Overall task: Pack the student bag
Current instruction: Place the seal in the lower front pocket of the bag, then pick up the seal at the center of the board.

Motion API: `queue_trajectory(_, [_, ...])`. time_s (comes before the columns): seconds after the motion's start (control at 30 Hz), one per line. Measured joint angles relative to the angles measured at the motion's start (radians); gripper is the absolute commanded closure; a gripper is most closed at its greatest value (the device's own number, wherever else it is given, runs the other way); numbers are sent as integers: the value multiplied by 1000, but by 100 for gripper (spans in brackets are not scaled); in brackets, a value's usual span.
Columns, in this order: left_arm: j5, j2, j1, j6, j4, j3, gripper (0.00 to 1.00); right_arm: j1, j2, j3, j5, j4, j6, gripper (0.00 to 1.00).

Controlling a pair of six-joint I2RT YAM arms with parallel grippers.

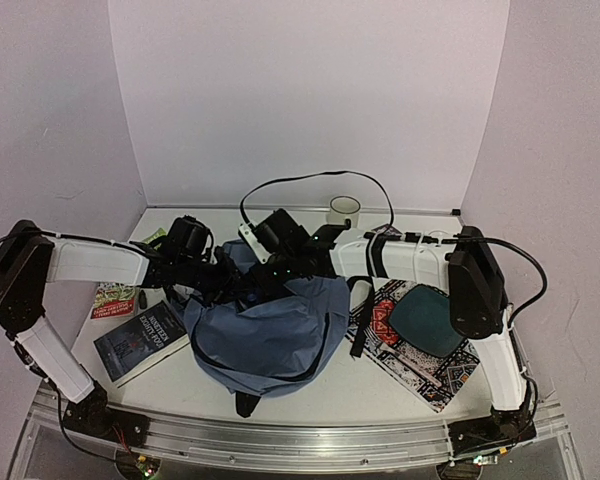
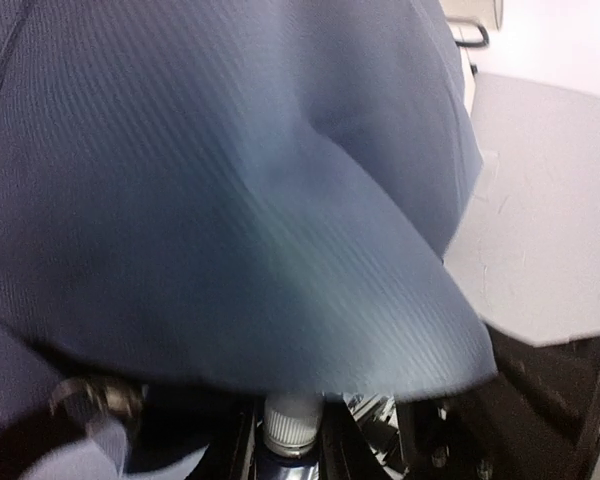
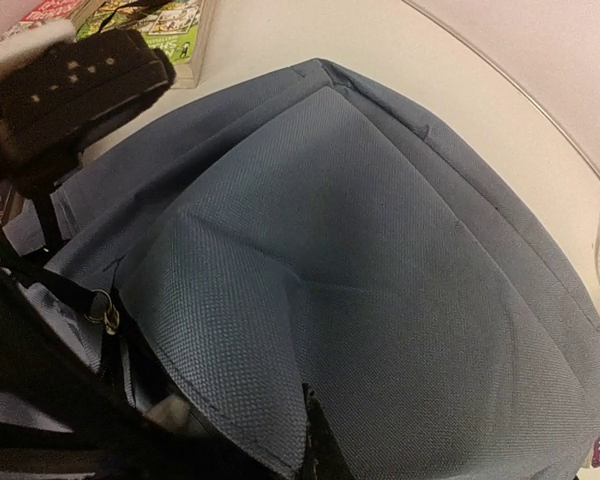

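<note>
At table centre, just ahead of both arm bases, the student bag (image 1: 270, 335) is lying slumped, its long axis running roughly left to right. Both wrists are meeting at its far-left rim. The left gripper (image 1: 202, 272) is sitting under a fold of blue fabric with its fingertips showing, closed on a small item with a white ribbed cap. The right gripper (image 1: 263, 268) is closed, close against the rim. The bag body is spreading nearward from both. The left arm is nearer the book (image 1: 140, 340).

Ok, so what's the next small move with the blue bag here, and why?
Probably pull the opening of the student bag wider. The left gripper and the shut right gripper meet at its far left corner with fabric bunched around them, while the dark book lies outside beside it, unpacked.
</note>
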Motion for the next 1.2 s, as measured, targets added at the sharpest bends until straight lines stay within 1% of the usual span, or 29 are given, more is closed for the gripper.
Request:
queue_trajectory(0.07, [-19,21,0,-28,25,1,91,0,0,1,-8,0,8,100])
queue_trajectory(0.2, [-47,46,0,-80,70,1,73,0,0,3,-17,0,18,100])
queue_trajectory(0.37, [-61,55,-2,-109,92,2,62,-1,0,3,-20,1,21,100])
queue_trajectory(0.57, [-61,55,-3,-110,100,4,58,-2,0,3,-20,1,21,100])
queue_trajectory(0.67, [-69,54,-3,-90,93,4,53,-2,0,3,-20,2,21,100])
queue_trajectory(0.87, [-143,8,-5,41,-64,56,46,-2,0,3,-20,5,20,100])
queue_trajectory(1.1, [-294,-150,12,197,-272,57,44,-2,0,3,-20,5,20,100])
queue_trajectory(1.2, [-346,-180,29,246,-350,62,45,-2,0,3,-20,5,21,100])
